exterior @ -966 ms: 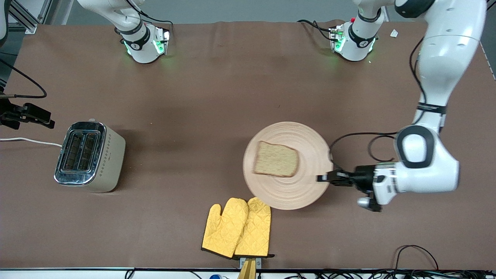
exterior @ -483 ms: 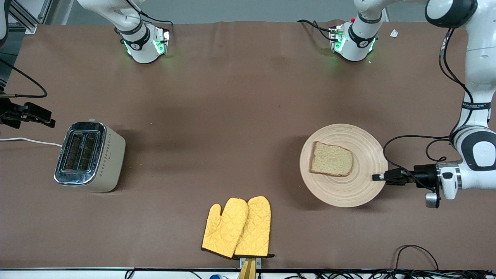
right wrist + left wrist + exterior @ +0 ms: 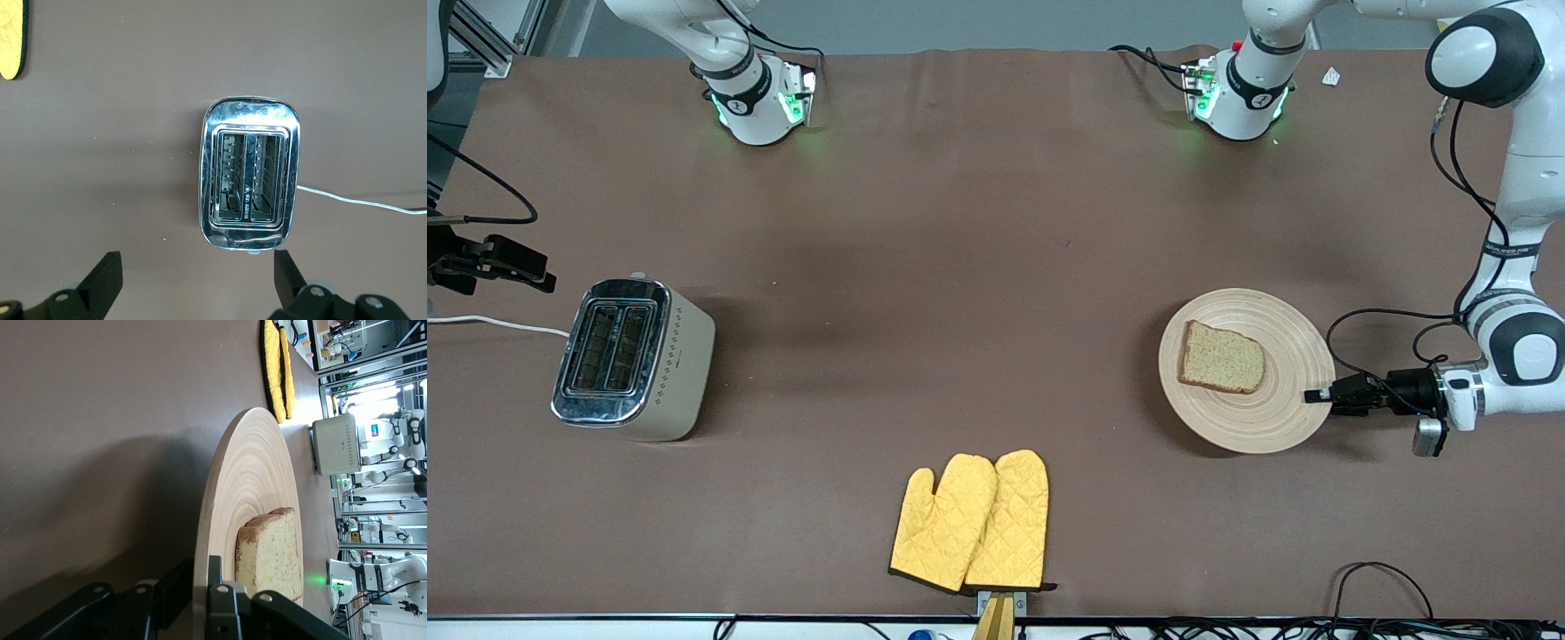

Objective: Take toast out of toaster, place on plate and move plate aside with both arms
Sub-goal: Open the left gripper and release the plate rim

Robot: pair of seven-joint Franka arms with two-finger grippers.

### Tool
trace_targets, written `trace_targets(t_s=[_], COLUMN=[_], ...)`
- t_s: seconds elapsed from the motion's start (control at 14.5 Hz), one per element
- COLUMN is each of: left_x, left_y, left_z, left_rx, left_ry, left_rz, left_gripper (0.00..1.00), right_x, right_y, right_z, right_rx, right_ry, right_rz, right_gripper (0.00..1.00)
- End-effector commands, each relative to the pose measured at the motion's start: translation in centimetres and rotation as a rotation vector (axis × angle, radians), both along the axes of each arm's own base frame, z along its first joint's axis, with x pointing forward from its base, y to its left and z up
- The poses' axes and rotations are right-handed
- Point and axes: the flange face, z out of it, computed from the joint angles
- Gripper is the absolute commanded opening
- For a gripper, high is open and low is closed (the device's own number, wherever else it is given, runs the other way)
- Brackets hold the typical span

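Observation:
The round light-wood plate [image 3: 1245,418] hangs a little above the table near the left arm's end, slightly tilted. The tan toast [image 3: 1221,357] lies on it. My left gripper [image 3: 1316,396] is shut on the plate's rim at the side toward the left arm's end. In the left wrist view the plate [image 3: 247,473] is edge-on between the jaws of my left gripper [image 3: 201,572], with the toast [image 3: 273,553] close by. My right gripper [image 3: 516,267] waits open and empty over the table near the toaster; the right wrist view shows its spread fingers [image 3: 107,273].
A silver two-slot toaster [image 3: 631,356] stands at the right arm's end, its slots empty in the right wrist view [image 3: 250,180]. A pair of yellow oven mitts [image 3: 971,520] lies near the table's front edge. A white cord [image 3: 489,323] runs from the toaster.
My left gripper has carried the plate with the toast from the table's middle toward the left arm's end. The right arm has not moved.

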Motion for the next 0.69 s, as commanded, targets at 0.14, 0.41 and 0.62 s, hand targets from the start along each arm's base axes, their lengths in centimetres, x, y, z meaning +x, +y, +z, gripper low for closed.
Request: trace_targets(t_s=[0.14,0.41,0.62], left_x=[-0.5,-0.3,2.0], left_y=[0.6,0.8,2.0], left_z=[-1.5,-1.3,1.9], left_rx=[-0.049,-0.043,0.081], left_ry=[0.001,0.018,-0.016], left_rz=[-0.005,0.008,-0.030], left_gripper=[0.01,0.97,1.00], right_x=[-0.6,-0.7,-0.7], right_y=[0.2,0.3,1.0], right_z=[0.2,0.3,0.3], right_rx=[0.010,0.011,0.011], right_ry=[0.003,0.009,0.007], right_rz=[-0.008,-0.007,0.006], right_gripper=[1.00,1.00,1.00])
